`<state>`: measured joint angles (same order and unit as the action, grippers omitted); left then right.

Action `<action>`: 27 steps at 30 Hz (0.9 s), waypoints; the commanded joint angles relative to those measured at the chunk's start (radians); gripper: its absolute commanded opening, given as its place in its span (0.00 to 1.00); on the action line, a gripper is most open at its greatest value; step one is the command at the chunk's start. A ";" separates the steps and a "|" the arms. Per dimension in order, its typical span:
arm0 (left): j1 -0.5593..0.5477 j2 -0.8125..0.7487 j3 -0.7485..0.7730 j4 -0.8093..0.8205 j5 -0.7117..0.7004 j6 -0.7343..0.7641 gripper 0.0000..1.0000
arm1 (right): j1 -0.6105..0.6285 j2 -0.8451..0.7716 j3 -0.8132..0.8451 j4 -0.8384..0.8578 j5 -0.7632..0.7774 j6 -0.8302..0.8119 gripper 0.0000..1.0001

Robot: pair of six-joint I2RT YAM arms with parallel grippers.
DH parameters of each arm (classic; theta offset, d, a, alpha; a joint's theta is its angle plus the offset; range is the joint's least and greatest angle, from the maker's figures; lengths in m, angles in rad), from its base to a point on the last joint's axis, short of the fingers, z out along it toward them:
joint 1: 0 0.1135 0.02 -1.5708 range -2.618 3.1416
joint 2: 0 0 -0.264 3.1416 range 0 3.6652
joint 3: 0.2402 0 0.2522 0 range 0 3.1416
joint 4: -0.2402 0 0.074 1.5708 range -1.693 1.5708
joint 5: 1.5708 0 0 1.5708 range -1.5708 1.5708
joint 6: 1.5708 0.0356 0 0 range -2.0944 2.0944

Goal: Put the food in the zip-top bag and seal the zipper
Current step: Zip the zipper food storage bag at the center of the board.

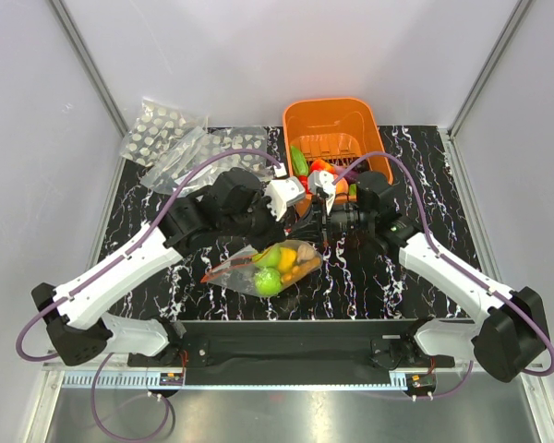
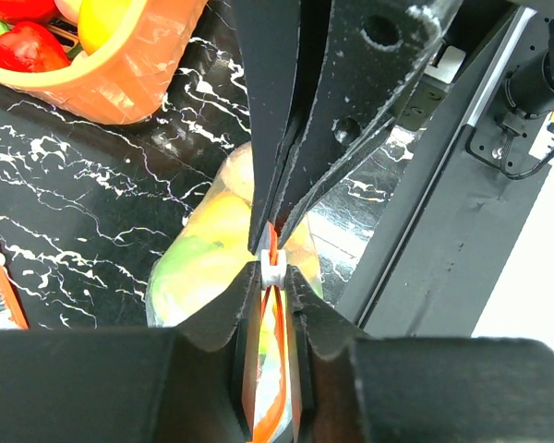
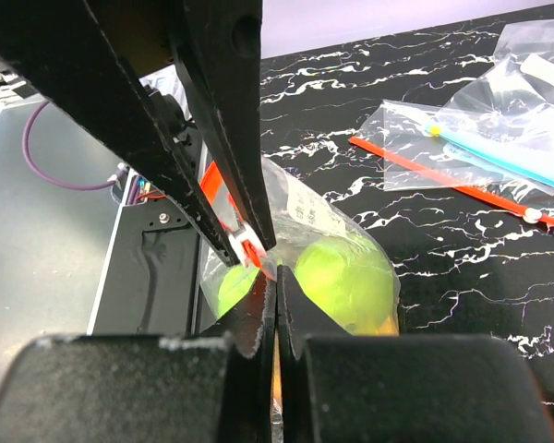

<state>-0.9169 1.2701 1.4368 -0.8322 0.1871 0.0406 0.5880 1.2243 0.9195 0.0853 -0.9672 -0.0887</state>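
The clear zip-top bag hangs above the black marbled table between the arms. Inside it is food: green apples and yellow and orange pieces. My left gripper pinches the white slider of the red-orange zipper between its fingertips, and the strip runs down between its jaws. My right gripper is shut on the zipper edge right beside the slider. The two grippers meet tip to tip over the bag's right end, left gripper against right gripper.
An orange basket with more food, green and red, stands just behind the grippers. White-spotted bags lie at the back left. A blue-strip bag and a loose red-strip bag lie flat on the table.
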 commanded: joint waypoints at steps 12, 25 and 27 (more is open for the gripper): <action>-0.008 0.037 0.048 0.012 -0.008 0.002 0.29 | -0.007 -0.034 0.004 0.065 -0.038 0.014 0.00; -0.007 0.008 0.004 0.024 -0.012 0.010 0.04 | -0.025 -0.061 -0.013 0.053 0.010 0.006 0.00; -0.010 0.002 -0.007 0.027 -0.015 0.010 0.04 | -0.039 -0.069 -0.014 0.054 0.021 0.018 0.00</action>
<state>-0.9203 1.3060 1.4422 -0.8291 0.1825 0.0433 0.5785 1.2060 0.9031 0.0856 -0.9730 -0.0841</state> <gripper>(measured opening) 0.133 0.011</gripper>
